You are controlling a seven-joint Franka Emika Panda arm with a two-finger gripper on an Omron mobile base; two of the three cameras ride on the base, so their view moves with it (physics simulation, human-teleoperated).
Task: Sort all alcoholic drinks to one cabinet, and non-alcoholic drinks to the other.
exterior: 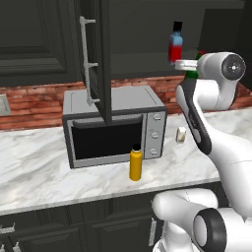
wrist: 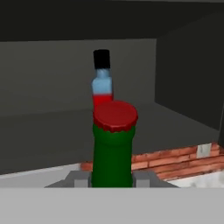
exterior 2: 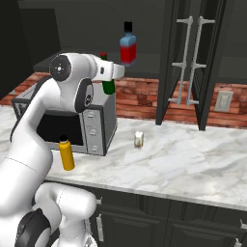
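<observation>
In gripper: green bottle

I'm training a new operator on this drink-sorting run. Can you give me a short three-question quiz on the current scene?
1. True or false: the tool is shut on the green bottle.
2. Which drink already stands in the upper cabinet? A) yellow-orange bottle B) blue-and-red bottle C) small cream container
3. Fill in: the yellow-orange bottle stands in front of the ____.

Key: 1 true; 2 B; 3 microwave.
</observation>
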